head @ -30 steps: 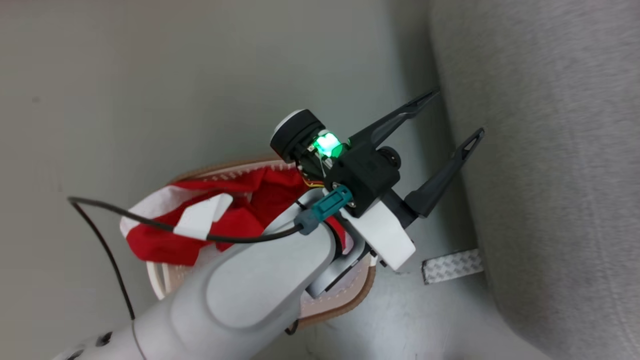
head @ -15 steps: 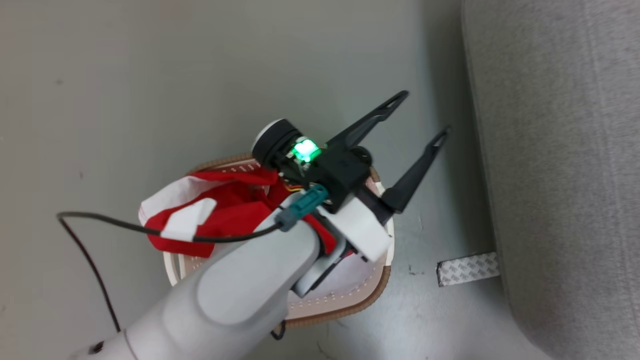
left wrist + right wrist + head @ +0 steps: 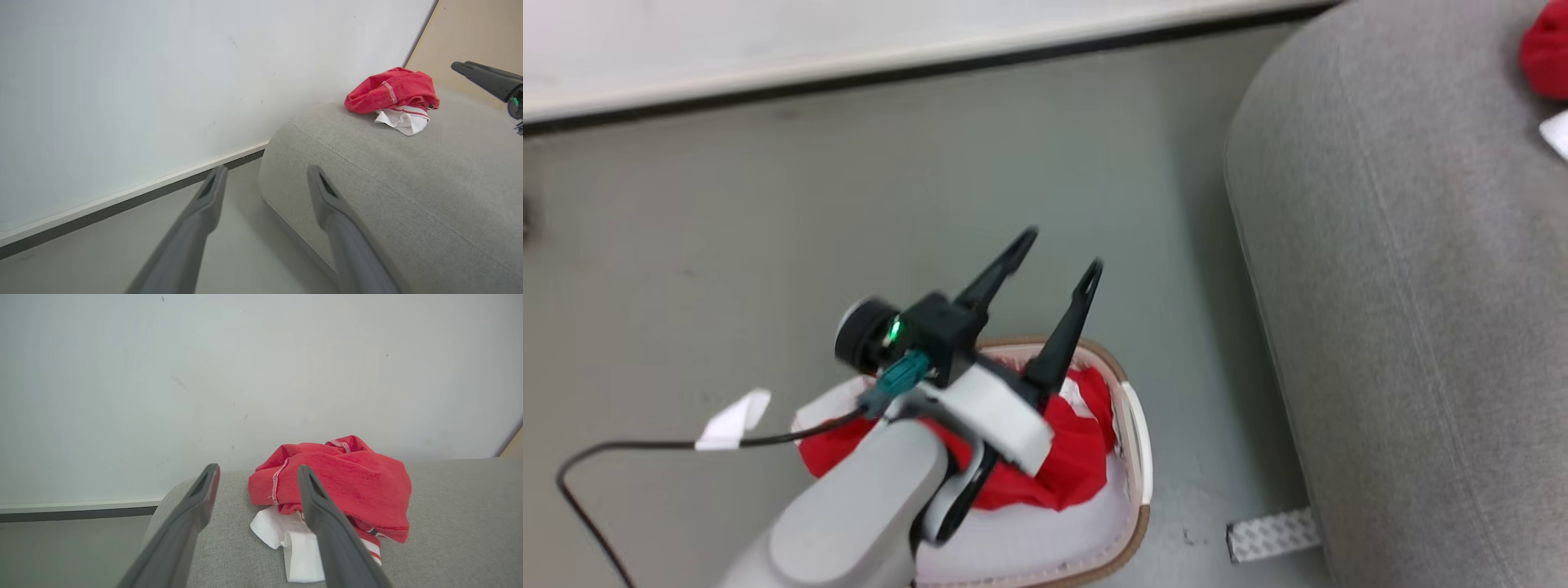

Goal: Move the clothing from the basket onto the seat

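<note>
Clothing [image 3: 1078,457] in basket [image 3: 1134,425] in head view, red-white heap [image 3: 347,473] on seat [image 3: 449,506] in wrist views; left claw [image 3: 1062,249] and right claw [image 3: 257,469] apart.

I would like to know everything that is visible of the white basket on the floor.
The basket looks like white plastic, with rounded corners and a brown rim along its outer edge. It stands upright on the grey floor, beside the grey sofa but apart from it. Red clothing lies bunched inside, above a bare white part of the bottom. The pale left forearm hides its lower left part.
</note>
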